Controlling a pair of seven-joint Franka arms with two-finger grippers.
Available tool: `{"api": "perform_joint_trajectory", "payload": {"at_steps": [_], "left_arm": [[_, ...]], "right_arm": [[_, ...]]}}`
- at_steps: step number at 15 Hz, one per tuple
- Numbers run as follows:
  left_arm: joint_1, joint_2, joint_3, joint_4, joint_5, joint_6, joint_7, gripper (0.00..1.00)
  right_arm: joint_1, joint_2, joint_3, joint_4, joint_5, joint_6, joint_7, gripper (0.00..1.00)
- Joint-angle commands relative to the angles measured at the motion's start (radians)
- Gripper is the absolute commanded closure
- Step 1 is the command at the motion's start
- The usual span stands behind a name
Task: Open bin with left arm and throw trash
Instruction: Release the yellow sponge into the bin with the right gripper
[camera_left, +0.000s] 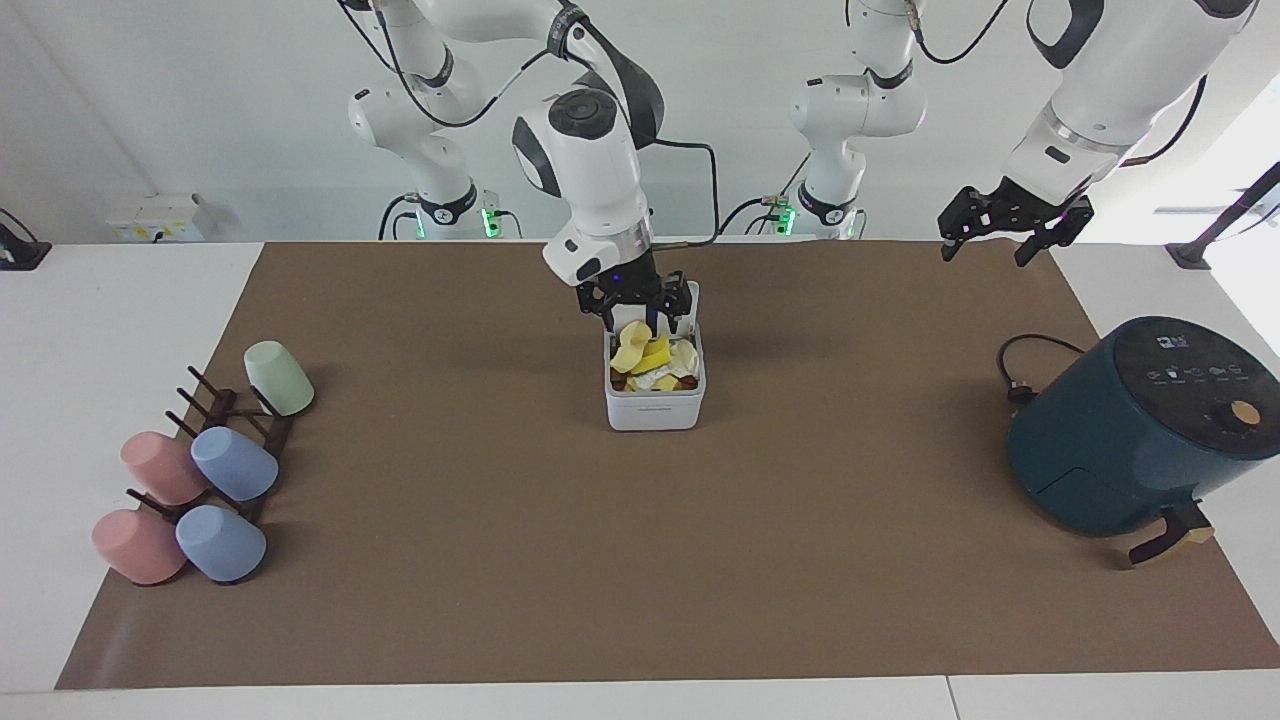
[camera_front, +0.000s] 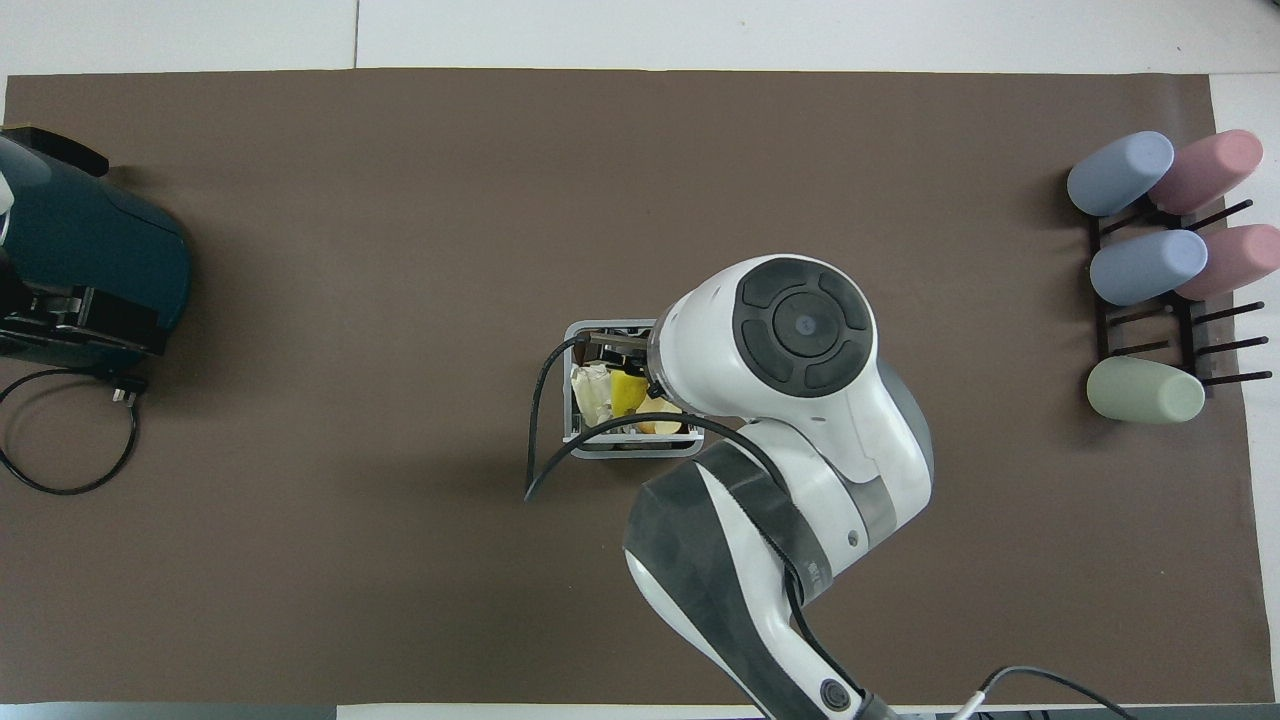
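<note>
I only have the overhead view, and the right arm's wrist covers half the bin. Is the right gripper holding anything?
Observer: No. The facing view shows the right gripper open and empty, just above the bin.
Operator: Is the trash inside?
Observer: Yes. The trash, yellow and white scraps, lies heaped inside the bin, up to about the rim.
Operator: I can't see the left gripper at all. Where is it?
Observer: The left gripper hangs open and empty in the air over the mat, at its air fryer end.
</note>
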Motion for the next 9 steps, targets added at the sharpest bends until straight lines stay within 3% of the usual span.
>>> {"api": "perform_joint_trajectory", "payload": {"at_steps": [1, 9], "left_arm": [[0.003, -0.023, -0.005, -0.041, 0.022, 0.047, -0.011, 0.0], [0.005, -0.024, -0.005, -0.044, 0.022, 0.044, -0.006, 0.0]], "right_arm": [[-0.07, -0.019, 0.005, 0.035, -0.04, -0.057, -0.036, 0.0], [-0.378, -0.075, 0.007, 0.035, -0.076, -0.11, -0.421, 0.0]]}}
